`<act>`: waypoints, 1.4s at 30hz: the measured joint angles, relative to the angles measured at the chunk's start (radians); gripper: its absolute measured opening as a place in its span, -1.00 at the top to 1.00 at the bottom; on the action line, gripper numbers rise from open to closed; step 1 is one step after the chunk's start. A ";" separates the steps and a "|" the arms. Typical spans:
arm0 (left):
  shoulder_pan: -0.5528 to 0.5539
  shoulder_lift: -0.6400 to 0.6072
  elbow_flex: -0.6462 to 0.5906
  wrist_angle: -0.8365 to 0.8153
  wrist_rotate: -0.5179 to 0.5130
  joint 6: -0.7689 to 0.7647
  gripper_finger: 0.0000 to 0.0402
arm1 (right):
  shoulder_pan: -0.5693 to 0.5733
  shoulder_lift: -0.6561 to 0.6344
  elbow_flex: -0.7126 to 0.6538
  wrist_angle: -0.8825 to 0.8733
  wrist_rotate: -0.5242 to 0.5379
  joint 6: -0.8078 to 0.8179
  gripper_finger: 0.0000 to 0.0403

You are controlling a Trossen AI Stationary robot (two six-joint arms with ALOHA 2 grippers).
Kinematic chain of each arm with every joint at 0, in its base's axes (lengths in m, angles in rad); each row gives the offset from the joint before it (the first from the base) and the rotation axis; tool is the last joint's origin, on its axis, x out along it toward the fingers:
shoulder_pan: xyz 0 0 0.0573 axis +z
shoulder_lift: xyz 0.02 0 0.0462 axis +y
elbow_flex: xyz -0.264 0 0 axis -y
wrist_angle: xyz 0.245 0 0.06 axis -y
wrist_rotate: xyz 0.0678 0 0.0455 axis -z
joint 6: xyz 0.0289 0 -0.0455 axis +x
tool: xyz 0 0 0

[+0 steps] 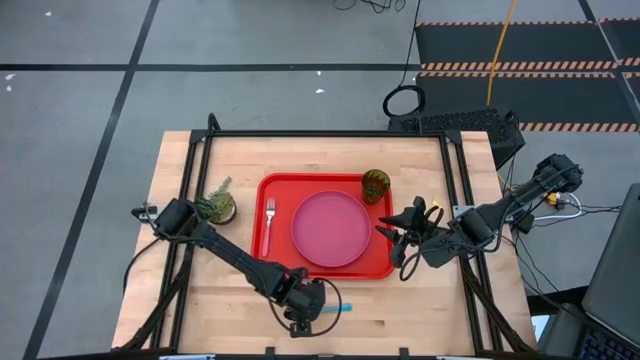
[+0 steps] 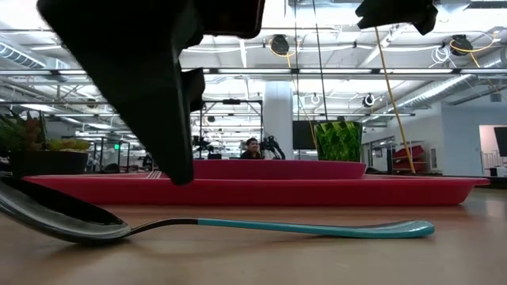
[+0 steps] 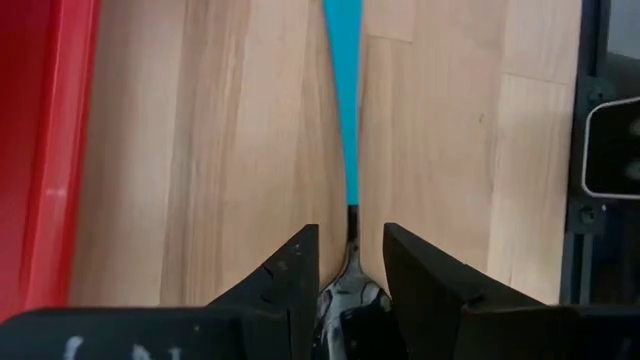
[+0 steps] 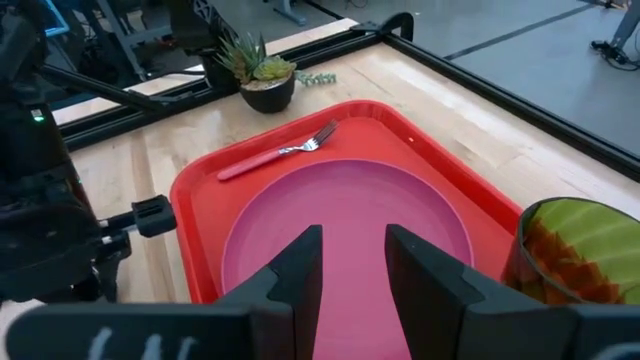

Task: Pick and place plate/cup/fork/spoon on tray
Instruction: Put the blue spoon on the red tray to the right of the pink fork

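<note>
on the table: bare wood, with everything else resting on it and one spoon lying loose on the boards along the front edge.
tray: one, red, in the middle of the table; it already holds the plate, fork and cup.
plate: one, pink, lying flat in the middle of the tray.
plant: one small potted one, just off the tray's left side; not part of my job.
cup: one, green, standing upright in the tray's far right corner.
fork: one, pink handle, lying on the tray to the left of the plate.
spoon: one, blue handle, on the wood just in front of the tray; my guess is it is the last piece to move.
left gripper: poised over the spoon near where bowl meets handle, fingers apart and straddling it, gripping nothing.
right gripper: waiting over the tray's right edge, fingers apart and empty.
doing it well: i should drop until my tips reach the wood, keep the thin neck centred between them, close squarely across it, then lift level so the spoon does not swing before carrying it over the tray rim.
</note>
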 joint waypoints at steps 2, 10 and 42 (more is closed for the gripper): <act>0.000 0.000 0.016 0.000 0.000 0.007 0.43 | 0.000 0.000 0.000 0.000 0.000 0.000 0.48; 0.008 -0.001 0.114 -0.164 -0.027 0.045 0.43 | 0.000 0.000 0.000 0.000 0.000 0.000 0.48; 0.012 0.137 0.239 -0.277 0.039 0.096 0.43 | 0.001 0.000 0.000 0.014 -0.029 -0.003 0.48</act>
